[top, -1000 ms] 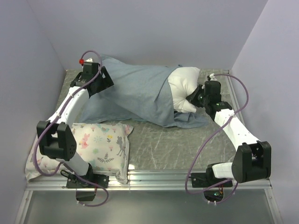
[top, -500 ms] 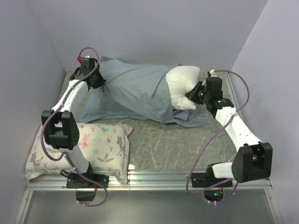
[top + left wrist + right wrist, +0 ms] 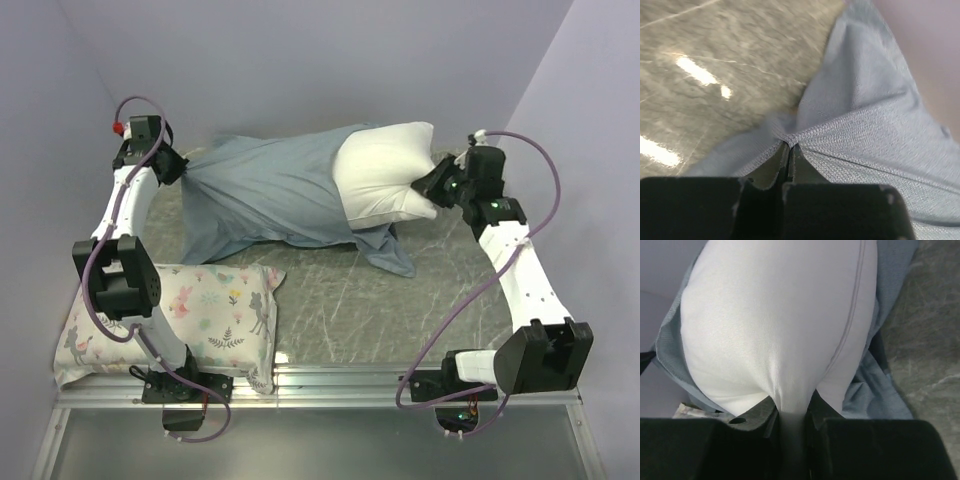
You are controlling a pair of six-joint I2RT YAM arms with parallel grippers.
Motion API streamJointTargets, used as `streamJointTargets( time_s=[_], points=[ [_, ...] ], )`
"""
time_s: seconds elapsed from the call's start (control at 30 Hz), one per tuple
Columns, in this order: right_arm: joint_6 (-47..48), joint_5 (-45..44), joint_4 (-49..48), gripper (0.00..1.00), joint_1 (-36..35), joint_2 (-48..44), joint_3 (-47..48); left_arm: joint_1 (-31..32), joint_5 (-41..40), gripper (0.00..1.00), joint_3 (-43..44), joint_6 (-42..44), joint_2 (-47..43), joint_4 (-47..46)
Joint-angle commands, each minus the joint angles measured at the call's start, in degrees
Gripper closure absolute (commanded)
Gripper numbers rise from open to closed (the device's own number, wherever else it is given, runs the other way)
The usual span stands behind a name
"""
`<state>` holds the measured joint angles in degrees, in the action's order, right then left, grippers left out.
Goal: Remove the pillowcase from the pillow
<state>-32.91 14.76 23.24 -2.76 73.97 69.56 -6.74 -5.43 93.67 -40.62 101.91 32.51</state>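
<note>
Far-left corner: left gripper [image 3: 790, 146] sits close to the left wall, jaws clenched on a bunched pinch of the pillowcase [image 3: 265, 190] at its closed end, cloth drawn taut from there. Near-left corner: printed pillow [image 3: 205, 310] lies flat, overhanging the near edge, apart from the pillowcase. Pillowcase and pillow [image 3: 385, 168] share one long axis running left to right along the far edge, mouth of the case facing right. Roughly the right half of the pillow stands out of the mouth, pointing at the far-right corner; a loose blue flap sags from the mouth toward mid-table. Right gripper [image 3: 792, 410], near the far-right corner, is clamped on a fold of the pillow's white end. Bare grey marbled table [image 3: 340, 300] shows between cloth and near edge. Plain lavender walls hem in the left, far and right edges.
</note>
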Motion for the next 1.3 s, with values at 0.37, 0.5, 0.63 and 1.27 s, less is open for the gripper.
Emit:
streamJointTargets(
  time_s=[0.37, 0.5, 0.63, 1.27],
  points=[
    [-0.05, -1.67, 1.54, 1.00, 14.19, -7.18, 13.85, -9.07, -14.17, 1.00, 4.15, -3.50, -0.40, -1.23],
    [-1.19, -0.79, 0.84, 1.00, 15.60, -8.14, 13.15, -10.66, -13.56, 1.00, 3.10, -4.02, 0.22, -1.84],
    [-3.13, 3.60, -1.18, 1.00, 14.03, -8.15, 13.14, -8.91, -2.42, 0.99, 2.40, -0.69, 0.75, -5.78],
    [2.94, -15.82, 2.60, 1.00, 0.83, -5.77, 12.00, 28.78, -0.54, 0.18, -11.83, 11.36, -17.70, -0.96]
  ],
)
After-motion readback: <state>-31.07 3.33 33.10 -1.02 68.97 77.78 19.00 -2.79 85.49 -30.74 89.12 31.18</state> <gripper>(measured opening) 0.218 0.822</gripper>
